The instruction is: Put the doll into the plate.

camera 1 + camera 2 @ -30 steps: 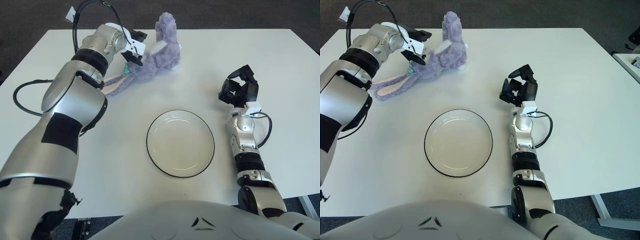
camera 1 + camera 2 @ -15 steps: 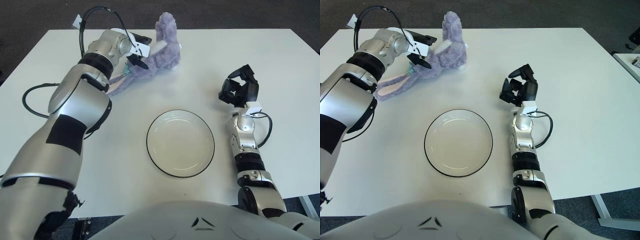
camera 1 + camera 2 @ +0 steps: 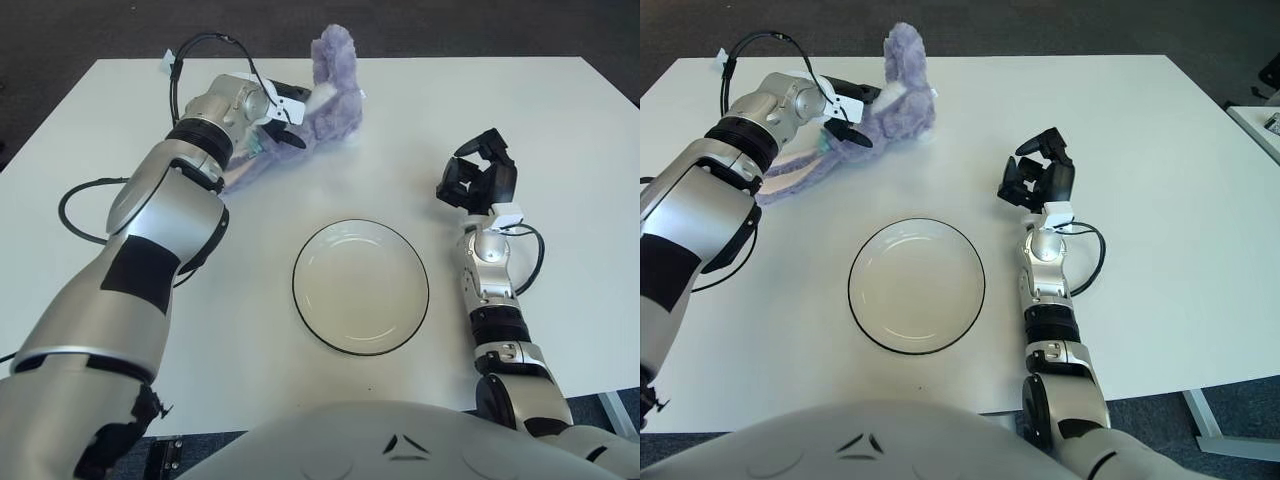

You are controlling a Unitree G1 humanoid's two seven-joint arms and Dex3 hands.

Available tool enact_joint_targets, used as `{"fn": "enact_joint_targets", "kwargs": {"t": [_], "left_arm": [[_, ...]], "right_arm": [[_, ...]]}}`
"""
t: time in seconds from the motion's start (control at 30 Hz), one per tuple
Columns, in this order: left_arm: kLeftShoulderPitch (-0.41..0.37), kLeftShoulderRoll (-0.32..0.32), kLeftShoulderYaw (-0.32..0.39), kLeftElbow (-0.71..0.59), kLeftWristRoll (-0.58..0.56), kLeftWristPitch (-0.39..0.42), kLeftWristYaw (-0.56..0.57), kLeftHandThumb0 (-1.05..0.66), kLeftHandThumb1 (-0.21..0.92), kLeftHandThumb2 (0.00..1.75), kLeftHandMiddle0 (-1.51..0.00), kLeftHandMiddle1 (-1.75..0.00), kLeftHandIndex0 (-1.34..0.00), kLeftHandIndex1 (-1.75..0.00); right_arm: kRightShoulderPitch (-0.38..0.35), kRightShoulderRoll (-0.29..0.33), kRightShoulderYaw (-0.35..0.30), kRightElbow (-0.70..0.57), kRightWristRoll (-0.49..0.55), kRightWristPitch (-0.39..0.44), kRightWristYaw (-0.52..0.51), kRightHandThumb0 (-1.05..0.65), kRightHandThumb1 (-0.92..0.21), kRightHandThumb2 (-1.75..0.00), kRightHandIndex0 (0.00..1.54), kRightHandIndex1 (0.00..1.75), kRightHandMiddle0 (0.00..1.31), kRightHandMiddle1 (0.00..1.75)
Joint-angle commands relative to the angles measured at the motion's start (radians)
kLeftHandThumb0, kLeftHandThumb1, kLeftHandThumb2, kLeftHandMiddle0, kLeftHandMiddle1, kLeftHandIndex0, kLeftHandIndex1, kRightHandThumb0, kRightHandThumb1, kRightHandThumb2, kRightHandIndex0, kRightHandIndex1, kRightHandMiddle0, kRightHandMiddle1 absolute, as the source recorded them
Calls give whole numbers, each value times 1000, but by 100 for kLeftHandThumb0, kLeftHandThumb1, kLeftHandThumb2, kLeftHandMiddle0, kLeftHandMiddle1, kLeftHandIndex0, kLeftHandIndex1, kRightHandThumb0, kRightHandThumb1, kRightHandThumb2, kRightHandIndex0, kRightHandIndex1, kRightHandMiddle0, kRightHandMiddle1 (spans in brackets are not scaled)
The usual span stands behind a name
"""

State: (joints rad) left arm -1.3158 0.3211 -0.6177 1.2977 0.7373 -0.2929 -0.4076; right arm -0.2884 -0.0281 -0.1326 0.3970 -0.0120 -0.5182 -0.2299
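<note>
The left hand [image 3: 278, 105] is reaching into the purple doll [image 3: 325, 95] at the tabletop's [image 3: 560, 120] far side, fingers spread around its body. The plate [image 3: 361, 287] is sitting nearer, well apart. The right hand [image 3: 478, 180] is idling, fingers curled.

Doll [image 3: 335, 100]: lilac plush, paler ears. Plate [image 3: 361, 287]: cream-white, thin black rim. Table [image 3: 520, 110]: plain white. Floor [image 3: 60, 40]: dark grey.

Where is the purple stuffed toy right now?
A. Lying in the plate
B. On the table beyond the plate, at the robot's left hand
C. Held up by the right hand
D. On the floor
B: the doll lies on the table beyond the empty plate, with the left hand at it.
</note>
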Motion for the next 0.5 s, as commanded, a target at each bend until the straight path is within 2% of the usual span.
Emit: {"fn": "enact_joint_targets", "kwargs": {"t": [0.0,0.17,0.23,0.37,0.47], "left_arm": [[28,-26,20,12,-31,4,-89,-86,90,39,-54,-164,0,0],[47,-41,27,17,-47,26,-122,-81,88,37,-47,-161,0,0],[65,-43,26,19,-47,33,-125,-83,87,36,-45,-168,0,0],[84,-44,18,19,-43,45,-121,-87,86,34,-48,-173,0,0],[89,-46,-2,14,-23,60,-100,-97,88,29,-56,-174,0,0]], "right_arm": [[174,43,-13,76,20,15,0,-47,-36,-126,131,175,58,175],[176,46,-18,75,23,16,-1,-47,-36,-127,131,175,58,175],[175,46,-21,76,24,16,-2,-47,-36,-127,131,175,58,175],[177,49,-25,74,18,16,-7,-47,-36,-126,131,175,58,175],[181,50,-26,68,11,20,-13,-47,-36,-126,131,175,58,175]]}}
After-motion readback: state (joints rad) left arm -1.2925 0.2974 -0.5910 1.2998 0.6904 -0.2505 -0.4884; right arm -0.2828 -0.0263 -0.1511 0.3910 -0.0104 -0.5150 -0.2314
